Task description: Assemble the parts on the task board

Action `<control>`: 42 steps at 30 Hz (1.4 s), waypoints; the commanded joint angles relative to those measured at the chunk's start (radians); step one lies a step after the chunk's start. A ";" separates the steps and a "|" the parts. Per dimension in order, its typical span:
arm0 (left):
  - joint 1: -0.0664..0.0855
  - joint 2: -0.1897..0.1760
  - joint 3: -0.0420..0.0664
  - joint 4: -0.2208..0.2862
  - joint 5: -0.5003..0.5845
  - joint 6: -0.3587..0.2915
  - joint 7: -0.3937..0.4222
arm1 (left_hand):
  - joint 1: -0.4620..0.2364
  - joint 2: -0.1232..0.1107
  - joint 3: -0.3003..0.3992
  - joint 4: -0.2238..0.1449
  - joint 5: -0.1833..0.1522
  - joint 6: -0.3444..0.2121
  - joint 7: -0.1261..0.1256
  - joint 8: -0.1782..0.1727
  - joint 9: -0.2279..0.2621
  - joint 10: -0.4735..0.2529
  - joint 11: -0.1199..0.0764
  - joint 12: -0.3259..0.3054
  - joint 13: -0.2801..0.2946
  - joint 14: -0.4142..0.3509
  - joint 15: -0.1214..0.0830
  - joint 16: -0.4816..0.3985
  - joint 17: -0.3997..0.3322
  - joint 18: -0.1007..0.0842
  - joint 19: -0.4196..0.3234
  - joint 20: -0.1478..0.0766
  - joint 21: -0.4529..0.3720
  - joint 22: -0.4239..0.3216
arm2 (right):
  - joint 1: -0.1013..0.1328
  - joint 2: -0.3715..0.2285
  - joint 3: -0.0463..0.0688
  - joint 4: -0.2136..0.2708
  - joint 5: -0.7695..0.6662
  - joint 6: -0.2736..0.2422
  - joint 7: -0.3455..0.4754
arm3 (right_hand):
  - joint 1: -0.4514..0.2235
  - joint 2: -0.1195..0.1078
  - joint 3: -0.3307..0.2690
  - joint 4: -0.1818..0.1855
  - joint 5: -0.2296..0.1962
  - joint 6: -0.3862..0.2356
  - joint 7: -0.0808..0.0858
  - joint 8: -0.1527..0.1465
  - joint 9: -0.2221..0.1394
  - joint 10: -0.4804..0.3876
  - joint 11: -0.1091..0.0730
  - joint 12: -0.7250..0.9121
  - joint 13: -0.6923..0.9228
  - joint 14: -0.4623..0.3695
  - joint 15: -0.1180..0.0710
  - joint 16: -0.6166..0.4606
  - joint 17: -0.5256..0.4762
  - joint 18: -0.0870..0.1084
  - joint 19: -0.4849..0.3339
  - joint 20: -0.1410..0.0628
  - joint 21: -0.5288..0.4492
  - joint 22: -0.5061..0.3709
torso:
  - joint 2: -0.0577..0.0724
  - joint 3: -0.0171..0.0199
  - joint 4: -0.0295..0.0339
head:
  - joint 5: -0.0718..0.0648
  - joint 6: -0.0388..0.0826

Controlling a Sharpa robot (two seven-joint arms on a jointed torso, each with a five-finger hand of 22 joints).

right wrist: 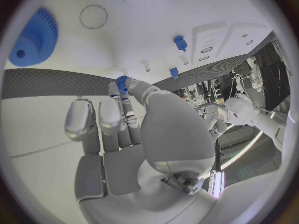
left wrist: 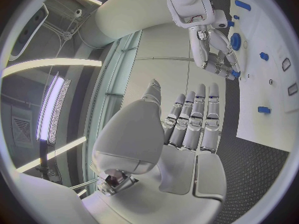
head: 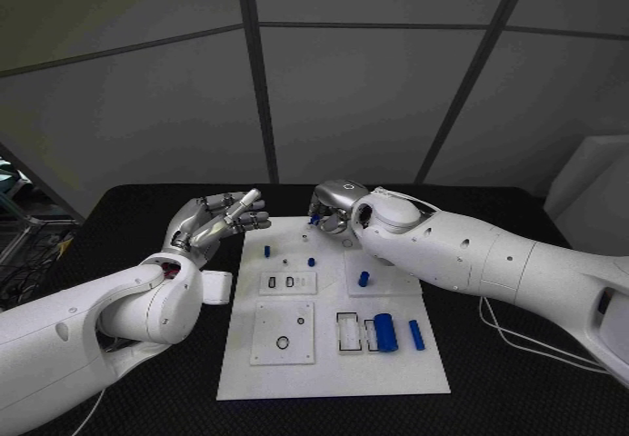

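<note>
Task board (head: 334,363), a white plate, lies in the middle of the black table (head: 524,363), so both arms can reach it. Blue parts sit on it: a cylinder (head: 384,331) and a bar (head: 415,334) toward its right edge, small pegs (head: 267,250) standing near its far edge. Right hand (head: 331,211) reaches over the far edge, fingertips pinching a small blue part (right wrist: 121,82), probably ready to seat it. Left hand (head: 214,221) hovers off the board's far left corner, fingers straight and apart, holding nothing.
</note>
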 commanded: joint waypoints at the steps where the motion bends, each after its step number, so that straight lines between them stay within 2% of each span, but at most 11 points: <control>1: 0.002 0.001 0.001 0.002 -0.006 0.013 0.002 | 0.002 0.008 -0.007 -0.001 -0.006 -0.007 0.013 -0.007 -0.001 -0.007 -0.002 -0.005 0.000 0.002 0.006 -0.005 0.001 -0.011 0.007 -0.003 0.001 -0.001 | 0.003 0.007 0.001 -0.006 -0.010 0.006 -0.006 | 0.000 -0.009 0.006 0.002 0.006 0.002 0.003 -0.003 -0.001 -0.005 0.005 -0.003 0.000 0.019 -0.001 0.005 -0.001 -0.018 0.000 0.005 0.004 0.000 | 0.001 -0.0003 0.0002 | 0.001 0.001; 23: 0.002 0.003 0.001 0.002 -0.006 0.015 0.000 | 0.002 0.008 -0.007 -0.001 -0.006 -0.007 0.013 -0.007 -0.001 -0.007 -0.002 -0.005 0.000 0.002 0.006 -0.005 0.001 -0.011 0.007 -0.003 0.001 -0.001 | 0.003 0.053 0.000 -0.066 -0.010 0.034 0.002 | -0.006 -0.014 0.011 0.005 0.004 -0.004 0.004 -0.006 -0.002 -0.013 0.006 -0.005 0.000 0.016 0.001 0.006 -0.003 -0.017 -0.004 0.006 0.003 -0.003 | 0.001 -0.0012 -0.0005 | 0.007 -0.002; 37: 0.002 0.003 0.001 -0.001 -0.006 0.016 -0.004 | 0.002 0.009 -0.008 -0.003 -0.006 -0.014 0.013 -0.010 -0.002 -0.010 -0.002 -0.009 0.000 0.002 0.007 -0.007 0.001 -0.011 0.007 -0.002 0.001 -0.002 | 0.002 0.063 0.000 -0.075 -0.010 0.045 0.002 | -0.013 -0.023 0.015 0.008 -0.002 -0.014 0.007 -0.009 -0.003 -0.027 0.010 -0.006 -0.002 0.009 0.004 -0.006 -0.026 -0.012 -0.022 0.009 -0.006 -0.024 | 0.002 -0.0009 -0.0026 | 0.008 -0.003; 40: 0.002 0.001 0.001 -0.003 -0.006 0.016 -0.004 | 0.002 0.009 -0.008 -0.003 -0.006 -0.016 0.014 -0.011 -0.002 -0.010 -0.001 -0.009 0.000 0.002 0.007 -0.008 0.002 -0.011 0.007 -0.002 0.001 -0.002 | 0.002 0.065 0.000 -0.079 -0.010 0.037 -0.001 | -0.022 -0.035 0.018 0.011 -0.003 -0.037 0.017 -0.012 -0.005 -0.068 0.020 -0.008 -0.005 -0.009 0.013 -0.043 -0.079 -0.002 -0.063 0.014 -0.033 -0.079 | 0.002 -0.0011 -0.0018 | 0.008 -0.004; 42: 0.002 0.001 0.001 -0.004 -0.006 0.017 -0.005 | 0.002 0.009 -0.008 -0.003 -0.006 -0.016 0.014 -0.011 -0.002 -0.010 -0.001 -0.009 0.000 0.002 0.007 -0.008 0.002 -0.011 0.007 -0.002 0.001 -0.002 | 0.002 0.065 0.000 -0.081 -0.010 0.029 0.000 | -0.031 -0.051 0.013 0.014 -0.006 -0.095 0.027 -0.013 -0.008 -0.120 0.033 -0.006 -0.004 -0.025 0.022 -0.076 -0.125 0.009 -0.104 0.023 -0.062 -0.131 | 0.002 -0.0015 -0.0019 | 0.007 -0.003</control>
